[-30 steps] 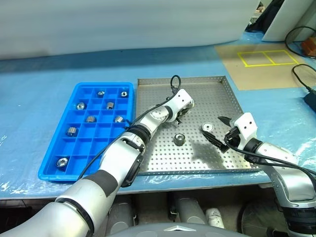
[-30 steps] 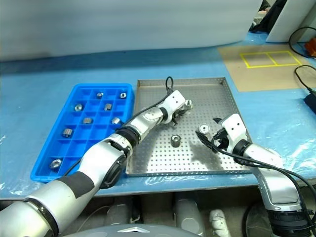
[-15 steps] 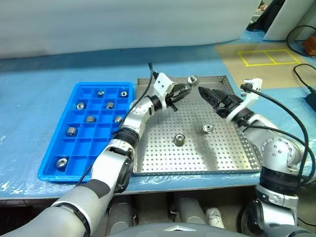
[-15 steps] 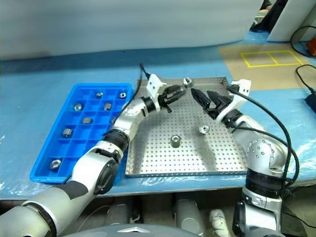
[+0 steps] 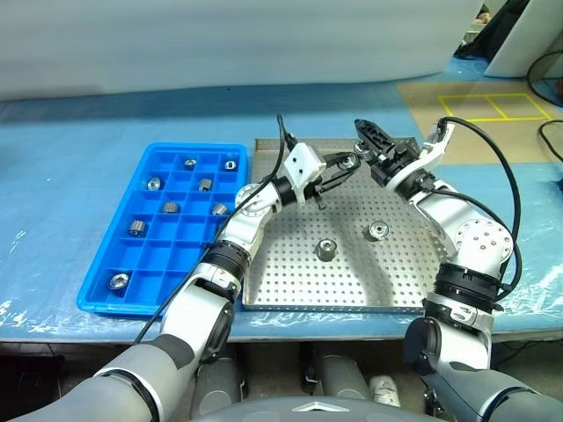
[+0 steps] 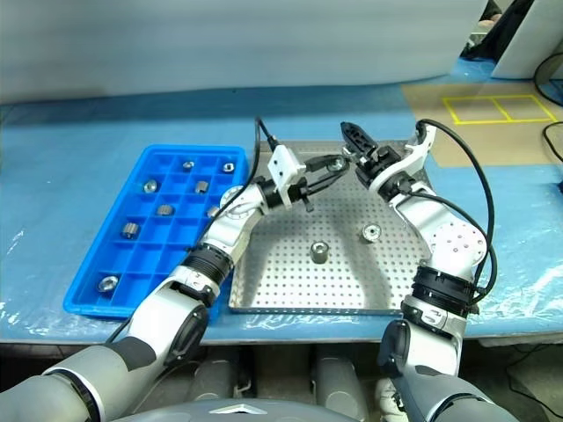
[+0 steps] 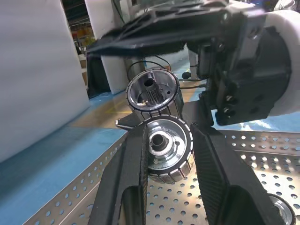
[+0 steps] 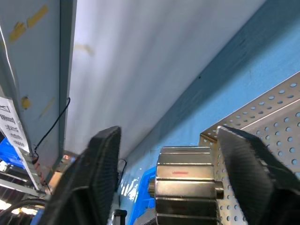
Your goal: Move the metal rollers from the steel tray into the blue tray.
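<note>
Above the back of the steel tray [image 5: 290,290], my left gripper [image 5: 347,163] is shut on a metal roller [image 7: 166,145] and holds it off the floor. A second, like cylinder [image 7: 152,91] sits right against it. My right gripper [image 5: 365,148] meets it from the other side, open, with a gap between each finger and the roller [image 8: 185,180]. Two more rollers [image 5: 327,249] [image 5: 378,230] lie on the tray's perforated floor. The blue tray [image 5: 114,255] lies to the left, with several rollers [image 5: 171,208] in its compartments.
The trays rest on a table under blue film [image 5: 70,149]. A white foam wall [image 5: 220,44] runs along the back. A brown board with yellow tape [image 5: 493,105] and black cables [image 5: 550,132] lie at the far right.
My left gripper has lifted its roller off the steel tray. My right gripper has risen from the tray's front right, rolled over, and come in around the held roller, its fingers narrowing.
</note>
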Action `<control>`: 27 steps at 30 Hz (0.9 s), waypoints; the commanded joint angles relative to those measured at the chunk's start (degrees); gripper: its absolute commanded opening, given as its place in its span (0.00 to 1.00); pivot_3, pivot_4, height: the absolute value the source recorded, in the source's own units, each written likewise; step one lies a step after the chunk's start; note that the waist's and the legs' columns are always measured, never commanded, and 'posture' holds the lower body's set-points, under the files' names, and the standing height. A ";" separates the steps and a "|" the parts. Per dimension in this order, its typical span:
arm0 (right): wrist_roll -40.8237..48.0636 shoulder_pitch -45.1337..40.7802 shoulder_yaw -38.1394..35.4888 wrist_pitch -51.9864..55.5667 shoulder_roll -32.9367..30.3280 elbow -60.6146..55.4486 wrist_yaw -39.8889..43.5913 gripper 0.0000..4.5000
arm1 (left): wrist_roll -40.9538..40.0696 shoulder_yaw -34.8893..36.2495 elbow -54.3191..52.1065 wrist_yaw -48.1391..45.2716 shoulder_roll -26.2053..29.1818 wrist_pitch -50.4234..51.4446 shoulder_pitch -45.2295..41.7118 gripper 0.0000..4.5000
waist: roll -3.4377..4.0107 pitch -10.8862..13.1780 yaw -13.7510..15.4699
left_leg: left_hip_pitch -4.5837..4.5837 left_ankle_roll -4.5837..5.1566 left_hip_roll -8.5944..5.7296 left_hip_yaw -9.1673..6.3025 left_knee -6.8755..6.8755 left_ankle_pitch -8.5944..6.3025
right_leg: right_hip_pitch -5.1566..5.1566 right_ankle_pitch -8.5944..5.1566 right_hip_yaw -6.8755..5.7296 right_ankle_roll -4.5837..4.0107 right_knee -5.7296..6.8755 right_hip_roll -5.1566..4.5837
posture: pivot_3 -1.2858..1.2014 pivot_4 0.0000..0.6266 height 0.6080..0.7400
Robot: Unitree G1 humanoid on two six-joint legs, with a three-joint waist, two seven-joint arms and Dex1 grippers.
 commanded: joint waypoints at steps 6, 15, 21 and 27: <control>-3.30 0.49 1.29 -4.93 -2.05 -1.16 1.23 0.28 | 0.41 0.68 -3.36 4.42 0.90 -2.37 -0.99 0.24 | 0.00 0.00 0.09 | 0.05 -0.09 -0.01 0.00 -0.02 0.06 | 0.00 -0.01 0.01 -0.01 0.07 0.00 | 0.40 0.24 1.00; 3.29 -5.10 -5.94 -17.20 0.91 2.93 4.08 0.28 | -13.30 13.60 -16.11 12.29 6.69 16.71 3.35 0.24 | -0.01 0.01 0.06 | -0.08 -0.18 -0.03 0.03 -0.04 0.12 | -0.31 -0.08 0.07 -0.14 0.33 0.00 | 0.43 0.24 1.00; 11.13 -9.47 -9.33 -19.86 2.17 6.65 6.31 0.28 | -15.60 19.55 -32.19 22.65 12.01 26.37 13.50 0.24 | 0.00 0.01 0.32 | -0.25 -0.32 0.05 0.01 -0.21 0.22 | -0.64 -0.23 0.01 -0.37 0.47 0.09 | 0.46 0.24 1.00; 6.01 -8.07 -1.73 -15.25 0.36 7.70 11.92 0.28 | -20.39 16.39 -50.96 14.55 21.36 37.69 24.82 0.24 | -0.18 0.07 1.81 | -0.43 -0.27 0.09 0.01 -0.19 0.19 | -0.79 -0.26 -0.02 -0.41 0.48 0.09 | 0.48 0.24 1.00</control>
